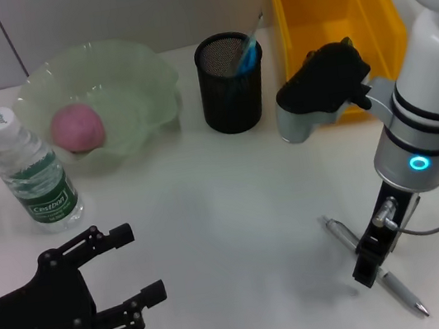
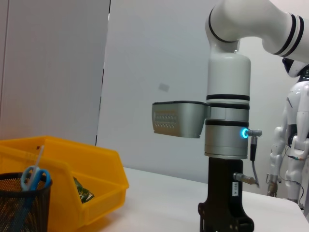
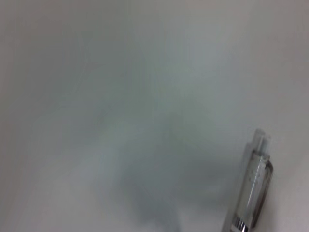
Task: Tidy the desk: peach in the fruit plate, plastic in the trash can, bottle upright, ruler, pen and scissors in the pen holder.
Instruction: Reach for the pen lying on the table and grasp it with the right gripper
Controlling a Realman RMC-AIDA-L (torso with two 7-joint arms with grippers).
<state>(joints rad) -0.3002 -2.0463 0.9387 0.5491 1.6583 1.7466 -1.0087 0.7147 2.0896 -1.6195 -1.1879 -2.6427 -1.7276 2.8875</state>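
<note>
The middle of the pen (image 1: 375,265) is covered by the right gripper (image 1: 368,268), so its fingers cannot be made out. The pen (image 3: 251,188) is cut off at the right wrist view's edge.

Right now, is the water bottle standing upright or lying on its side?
Upright. In the head view the bottle stands on its base on the table, white cap on top, beside the fruit plate.

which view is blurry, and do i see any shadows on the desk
Right wrist view: soft, too close to the table; only the pen reads, beside a dark smudge of shadow. Head view: sharp, faint shadow under the right gripper. Left wrist view: clear, evenly lit.
</note>
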